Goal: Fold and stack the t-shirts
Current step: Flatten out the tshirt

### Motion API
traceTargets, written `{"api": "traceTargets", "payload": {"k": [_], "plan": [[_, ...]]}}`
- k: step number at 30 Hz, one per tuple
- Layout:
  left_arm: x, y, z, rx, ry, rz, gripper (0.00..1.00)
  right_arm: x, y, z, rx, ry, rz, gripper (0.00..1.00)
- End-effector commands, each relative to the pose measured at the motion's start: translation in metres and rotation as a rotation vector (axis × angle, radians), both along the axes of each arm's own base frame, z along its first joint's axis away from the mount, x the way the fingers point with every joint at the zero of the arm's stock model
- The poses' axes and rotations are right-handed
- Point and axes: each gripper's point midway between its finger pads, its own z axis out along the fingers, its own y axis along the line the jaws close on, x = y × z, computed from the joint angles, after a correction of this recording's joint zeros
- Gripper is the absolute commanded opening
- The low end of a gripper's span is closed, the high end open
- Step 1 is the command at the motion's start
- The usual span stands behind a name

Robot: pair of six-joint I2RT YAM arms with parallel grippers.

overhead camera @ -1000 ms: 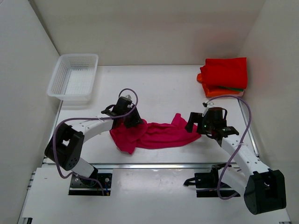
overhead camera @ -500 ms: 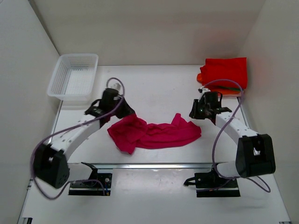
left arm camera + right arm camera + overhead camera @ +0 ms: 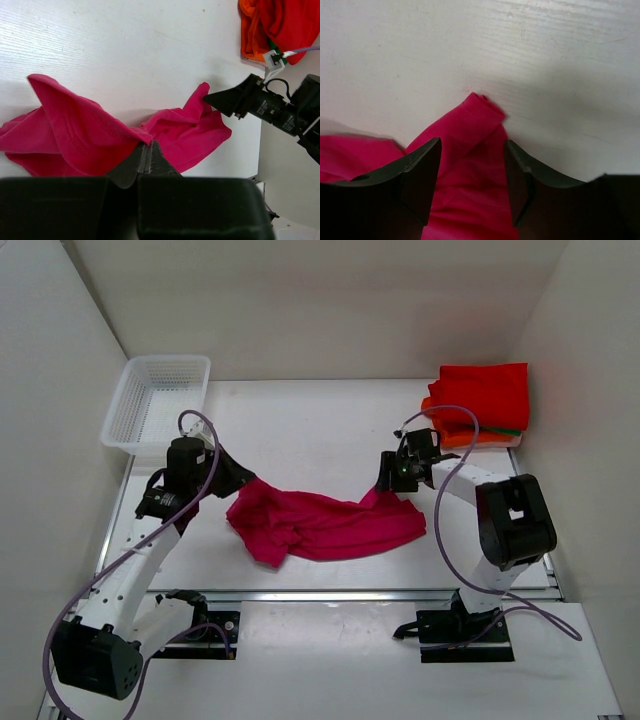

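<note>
One table [image 3: 330, 420] is carrying one crumpled magenta t-shirt [image 3: 320, 525] at its middle. One basket [image 3: 152, 450] is standing far left. Three are sitting stacked far right: red tee [image 3: 485, 395], orange tee [image 3: 455, 438], green tee [image 3: 505, 428]. The left gripper [image 3: 148, 150] is pinching the magenta cloth tight; the right gripper [image 3: 472, 145] is straddling its corner, jaws apart.

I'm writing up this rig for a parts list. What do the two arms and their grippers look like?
The left arm and right arm both have slim white links joined by chunky black joint housings. A purple cable loops loosely along each. The left gripper and right gripper have dark, wedge-shaped fingers. No markings are legible.
</note>
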Motion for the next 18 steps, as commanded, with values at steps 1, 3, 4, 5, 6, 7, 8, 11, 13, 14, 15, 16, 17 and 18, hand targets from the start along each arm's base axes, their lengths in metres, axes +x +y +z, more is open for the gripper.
{"api": "traceTargets", "payload": {"k": [1,3,4,5,6,7,8,11,13,14,15,16,17,18], "plan": [[-0.008,-0.003,0.013,-0.021,-0.045,-0.032,0.0,0.025,0.013,0.013,0.042,-0.05,-0.009,0.51],[-0.008,-0.002,0.011,-0.026,-0.044,-0.029,0.0,0.027,0.013,0.007,0.035,-0.038,-0.011,0.5],[-0.008,-0.001,0.01,-0.03,-0.049,-0.026,0.0,0.029,0.011,0.006,0.026,-0.034,-0.022,0.51],[-0.009,-0.001,0.008,-0.028,-0.044,-0.029,0.0,0.03,0.008,0.002,0.018,-0.028,-0.032,0.51],[-0.01,-0.002,0.007,-0.024,-0.041,-0.032,0.0,0.032,0.007,0.001,0.009,-0.035,-0.033,0.51],[-0.011,-0.001,0.006,-0.026,-0.038,-0.033,0.0,0.032,0.007,-0.001,0.008,-0.033,-0.035,0.48],[-0.01,0.0,0.005,-0.018,-0.036,-0.032,0.0,0.038,0.006,0.002,0.018,-0.048,-0.037,0.45],[-0.011,0.002,0.003,-0.024,-0.031,-0.028,0.0,0.047,0.007,0.005,0.066,-0.042,-0.017,0.0],[-0.011,0.004,0.001,-0.021,-0.034,-0.02,0.0,0.054,0.006,0.012,0.064,-0.023,0.005,0.0],[-0.011,0.005,0.002,-0.022,-0.033,-0.022,0.0,0.055,0.007,0.016,0.052,-0.025,0.012,0.0],[-0.01,0.007,0.006,-0.015,-0.051,-0.02,0.0,0.057,0.005,0.022,0.037,-0.031,0.01,0.0],[-0.004,0.011,0.012,-0.007,-0.068,-0.007,0.0,0.061,0.005,0.037,0.028,-0.068,0.019,0.0],[0.006,0.02,0.024,0.021,-0.093,0.002,0.0,0.064,0.007,0.052,0.022,-0.111,0.022,0.0],[0.018,0.029,0.057,0.051,-0.168,0.013,0.0,0.072,0.007,0.079,0.031,-0.168,0.019,0.0]]}}
